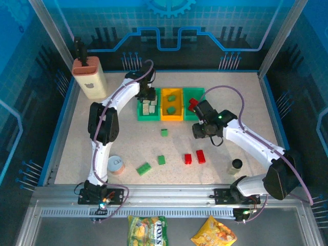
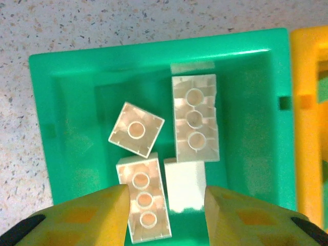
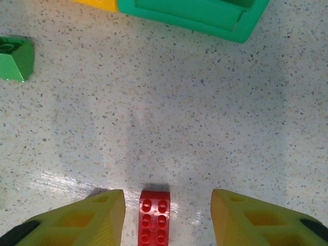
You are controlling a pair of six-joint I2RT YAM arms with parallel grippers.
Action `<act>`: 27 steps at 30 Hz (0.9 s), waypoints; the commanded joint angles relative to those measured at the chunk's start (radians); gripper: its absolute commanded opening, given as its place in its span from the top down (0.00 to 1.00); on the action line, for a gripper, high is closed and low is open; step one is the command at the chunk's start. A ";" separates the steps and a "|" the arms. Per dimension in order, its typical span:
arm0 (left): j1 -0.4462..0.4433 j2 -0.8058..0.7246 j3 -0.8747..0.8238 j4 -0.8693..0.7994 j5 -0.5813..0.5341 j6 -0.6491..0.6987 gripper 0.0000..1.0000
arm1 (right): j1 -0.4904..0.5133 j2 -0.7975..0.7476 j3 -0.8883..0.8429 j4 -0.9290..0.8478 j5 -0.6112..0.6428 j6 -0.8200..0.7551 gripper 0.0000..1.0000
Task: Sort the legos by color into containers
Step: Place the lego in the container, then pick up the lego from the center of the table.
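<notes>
My left gripper (image 2: 166,192) hangs open over the left green container (image 2: 66,102), which holds several cream legos (image 2: 195,118). One plain white lego (image 2: 184,182) lies on the tray floor between its fingers, free of both. From above, that gripper (image 1: 148,97) sits over the same tray (image 1: 139,114). My right gripper (image 3: 168,197) is open above a red lego (image 3: 155,218) lying on the table. Green legos (image 1: 171,97) lie in the orange container (image 1: 172,117), and red ones (image 1: 193,104) in the right green container (image 1: 201,93).
Loose on the table are two red legos (image 1: 188,159) and three green ones (image 1: 164,132) (image 1: 161,160) (image 1: 143,168). A white-lidded can (image 1: 116,165) stands near the left arm's base, a dark cup (image 1: 236,164) at the front right, a knife block (image 1: 89,77) at the back left.
</notes>
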 commanded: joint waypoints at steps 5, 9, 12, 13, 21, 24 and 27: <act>-0.003 -0.199 -0.167 0.030 0.045 -0.008 0.57 | 0.014 -0.009 -0.005 0.045 -0.037 -0.004 0.51; 0.012 -0.292 -0.272 0.038 0.058 -0.002 0.56 | 0.016 0.017 -0.005 0.056 -0.062 0.000 0.52; 0.029 -0.360 -0.343 0.038 0.066 0.000 0.56 | 0.019 0.033 -0.003 0.065 -0.076 0.008 0.52; 0.035 -0.383 -0.365 0.037 0.070 0.003 0.56 | 0.024 0.039 -0.001 0.068 -0.075 0.011 0.52; 0.123 -0.536 -0.511 0.001 0.101 0.042 0.55 | 0.076 0.130 0.055 0.078 -0.064 0.019 0.52; 0.175 -0.576 -0.540 -0.032 0.098 0.046 0.54 | 0.095 0.166 0.083 0.083 -0.047 0.047 0.52; 0.213 -0.624 -0.566 -0.033 0.105 0.062 0.54 | 0.105 0.208 0.105 0.105 -0.046 0.099 0.55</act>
